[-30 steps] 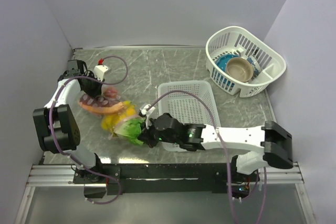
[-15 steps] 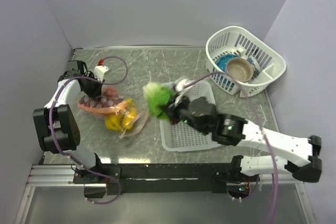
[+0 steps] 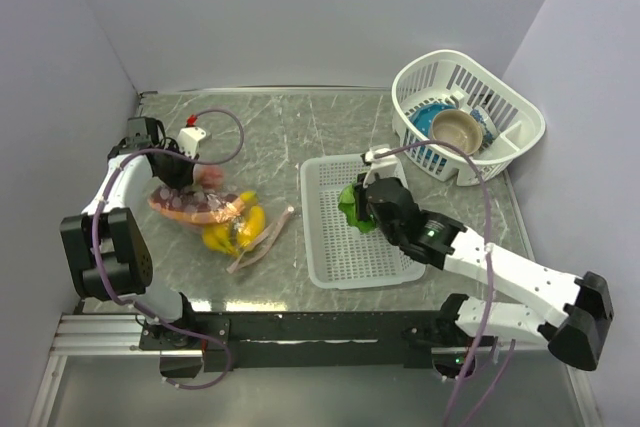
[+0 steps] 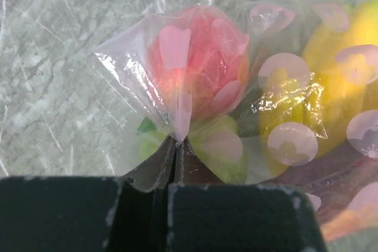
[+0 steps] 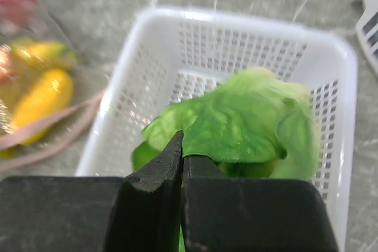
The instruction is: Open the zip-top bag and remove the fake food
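The clear zip-top bag (image 3: 205,209) lies at the table's left, its pinkish zip strip (image 3: 262,241) trailing toward the tray. Inside it I see a yellow banana (image 3: 232,230), an orange and dark red slice (image 3: 190,205) and a pink-red fruit (image 4: 198,66). My left gripper (image 4: 177,141) is shut on a pinch of the bag's plastic just below the pink-red fruit. My right gripper (image 5: 184,143) is shut on the green lettuce (image 5: 236,123) and holds it above the white perforated tray (image 3: 325,257). The lettuce (image 3: 353,202) also shows in the top view.
A white round basket (image 3: 500,152) at the back right holds a blue bowl (image 3: 432,119) and a tan bowl (image 3: 458,131). Grey walls close in the table on the left, back and right.
My right gripper pulled the lettuce out of the bag, lifted it and carried it right over the tray. The bag sagged flatter and its zip strip now lies loose on the table.
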You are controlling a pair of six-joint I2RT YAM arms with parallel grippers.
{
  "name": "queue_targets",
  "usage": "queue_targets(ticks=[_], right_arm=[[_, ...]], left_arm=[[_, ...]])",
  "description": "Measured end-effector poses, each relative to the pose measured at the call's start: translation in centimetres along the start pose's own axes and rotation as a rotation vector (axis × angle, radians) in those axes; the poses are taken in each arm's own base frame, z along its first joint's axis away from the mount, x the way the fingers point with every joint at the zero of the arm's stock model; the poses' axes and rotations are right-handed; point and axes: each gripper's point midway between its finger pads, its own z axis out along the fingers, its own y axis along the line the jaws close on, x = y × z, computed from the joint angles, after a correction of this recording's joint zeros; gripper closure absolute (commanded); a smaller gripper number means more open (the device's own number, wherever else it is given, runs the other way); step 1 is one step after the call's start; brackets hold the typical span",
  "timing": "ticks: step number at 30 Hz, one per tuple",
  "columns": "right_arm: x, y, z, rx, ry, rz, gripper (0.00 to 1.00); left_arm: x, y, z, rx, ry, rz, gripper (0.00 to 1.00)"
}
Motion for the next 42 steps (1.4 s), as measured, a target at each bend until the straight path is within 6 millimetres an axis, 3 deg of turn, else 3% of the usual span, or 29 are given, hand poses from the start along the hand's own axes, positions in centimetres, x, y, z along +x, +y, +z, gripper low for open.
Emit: queue_targets(ticks=[3,10,11,15,18,22,25,26,27,31,33,38,42], right_arm=[[1.3,0.0,0.8,0.009,0.04,-0.016,1.0],[1.8,-0.8,2.9,0.108,0.124,-0.035,0.0],[1.9,-0.8,3.2,0.125,0.139,-0.041,0.0],[2.3,-1.3,2.3,0.164,0.162,-0.053,0.0],[0.3,-0.1,-0.1,0.112,0.089,-0.032,0.0],[-2.5,5.7,-4.1,-0.097,0.003,-0.011,0.0],[-3.6,10.1,-4.5,-0.233,0.001,0.053,0.0],[-3.2,11.4,-4.1,-0.278,0.009,0.077,0.03],[-2.2,12.5,-3.7,-0.319,0.027,0.096,0.33],[2.9,15.0,-2.8,-0.436,0.115,0.11,1.0],[4.3,16.7,-2.2,-0.445,0.146,0.063,1.0],[5.8,24.1,-1.5,-0.521,0.17,-0.048,1.0],[8.0,26.3,0.6,-0.51,0.201,-0.086,1.0]], left_arm=[[-0.6,-0.4,-0.9,0.022,-0.003,-0.007,0.99],[-3.4,-0.5,-4.3,-0.021,-0.083,0.035,0.99],[-3.4,-0.4,-4.4,-0.026,-0.085,0.038,0.99],[-2.1,-0.4,-3.2,-0.031,-0.057,0.029,0.99],[-0.5,-0.7,-2.1,-0.021,-0.02,0.014,0.99],[0.2,-0.5,-1.2,-0.021,-0.001,0.006,0.99],[0.2,-0.1,-0.9,-0.035,-0.005,0.011,0.99],[0.2,0.0,-0.8,-0.039,-0.007,0.013,0.99],[0.2,0.1,-0.6,-0.043,-0.009,0.014,0.99],[0.6,0.4,0.0,-0.055,-0.008,0.016,0.99],[0.7,0.6,0.3,-0.066,-0.013,0.02,0.99],[0.8,1.3,0.9,-0.098,-0.025,0.033,0.99],[1.0,1.8,1.3,-0.129,-0.031,0.046,0.99]])
